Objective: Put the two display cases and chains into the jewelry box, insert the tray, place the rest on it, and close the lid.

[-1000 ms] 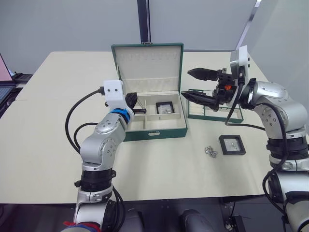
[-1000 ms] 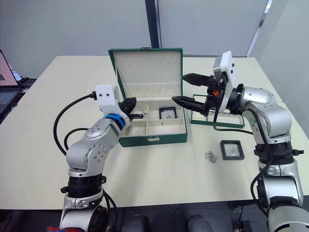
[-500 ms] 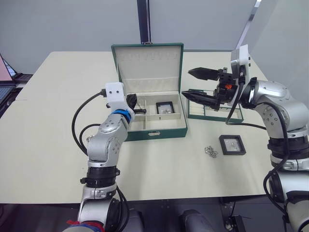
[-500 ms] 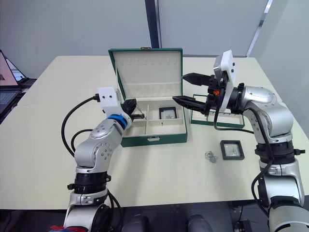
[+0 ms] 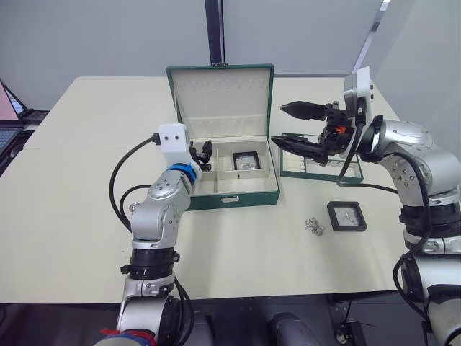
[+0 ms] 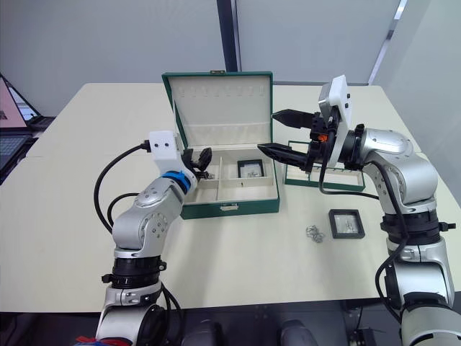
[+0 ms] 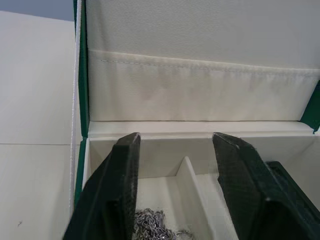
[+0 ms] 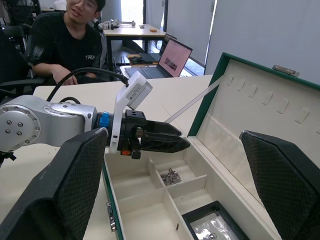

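Over the jewelry box (image 5: 234,176), the left pincer (image 5: 202,153) gapes above a dropped chain (image 8: 170,176); lift straight up, sparing the dividers.

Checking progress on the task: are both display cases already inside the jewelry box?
No: one display case sits in the jewelry box, while the other display case lies on the table.

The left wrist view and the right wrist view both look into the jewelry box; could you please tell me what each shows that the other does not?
The left wrist view alone looks between the open left gripper fingers. The right wrist view alone shows a seated person and a laptop. Both show the jewelry box, its raised lid and a chain in a left compartment.
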You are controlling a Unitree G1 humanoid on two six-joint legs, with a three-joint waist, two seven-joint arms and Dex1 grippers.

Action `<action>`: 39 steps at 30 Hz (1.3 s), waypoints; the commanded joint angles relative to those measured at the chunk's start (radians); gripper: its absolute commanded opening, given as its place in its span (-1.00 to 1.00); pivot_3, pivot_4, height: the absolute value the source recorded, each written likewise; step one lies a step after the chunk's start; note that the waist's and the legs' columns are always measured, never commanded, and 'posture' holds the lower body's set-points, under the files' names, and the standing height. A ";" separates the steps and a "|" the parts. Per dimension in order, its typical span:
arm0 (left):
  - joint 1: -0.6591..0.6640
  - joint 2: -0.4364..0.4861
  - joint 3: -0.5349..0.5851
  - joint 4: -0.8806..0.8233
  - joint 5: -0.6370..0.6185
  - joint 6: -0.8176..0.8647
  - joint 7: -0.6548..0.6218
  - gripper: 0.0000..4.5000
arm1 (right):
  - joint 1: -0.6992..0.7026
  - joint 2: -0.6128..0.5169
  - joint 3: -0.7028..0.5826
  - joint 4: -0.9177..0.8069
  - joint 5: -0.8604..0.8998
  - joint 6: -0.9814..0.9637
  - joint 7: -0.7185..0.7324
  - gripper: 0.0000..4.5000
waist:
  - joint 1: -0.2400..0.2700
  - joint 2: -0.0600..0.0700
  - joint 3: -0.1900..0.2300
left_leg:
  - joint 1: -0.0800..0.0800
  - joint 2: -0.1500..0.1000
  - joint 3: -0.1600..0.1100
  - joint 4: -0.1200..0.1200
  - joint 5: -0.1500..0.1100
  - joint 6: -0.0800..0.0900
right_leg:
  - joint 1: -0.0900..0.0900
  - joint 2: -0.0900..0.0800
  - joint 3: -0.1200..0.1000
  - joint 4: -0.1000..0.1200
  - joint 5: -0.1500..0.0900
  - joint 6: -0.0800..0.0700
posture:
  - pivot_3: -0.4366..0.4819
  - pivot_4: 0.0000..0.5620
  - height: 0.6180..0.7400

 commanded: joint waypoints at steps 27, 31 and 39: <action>0.314 0.631 0.232 -0.246 -0.286 0.055 -0.767 0.99 | 0.296 -0.231 -0.181 -0.039 -0.002 -0.055 0.044 1.00 | -0.007 0.001 0.003 | 0.000 0.000 0.000 -0.001 0.000 0.000 | 0.000 0.000 0.000 -0.001 0.000 0.000 | -0.05 -0.47 1.00; 0.432 0.760 0.358 -0.171 -0.276 0.005 -0.874 0.99 | 0.393 -0.290 -0.219 -0.004 -0.017 -0.083 0.070 1.00 | -0.001 0.002 0.003 | 0.000 0.000 0.000 -0.002 0.000 0.000 | 0.000 -0.001 -0.001 -0.002 0.000 0.000 | -0.05 -0.47 1.00; 0.552 0.872 0.488 0.067 -0.194 -0.149 -0.986 0.99 | 0.523 -0.336 -0.263 0.115 -0.074 -0.174 0.092 1.00 | -0.001 0.002 0.004 | 0.001 0.000 0.000 -0.002 0.000 0.000 | 0.000 -0.001 -0.001 -0.003 0.000 0.000 | -0.05 -0.47 1.00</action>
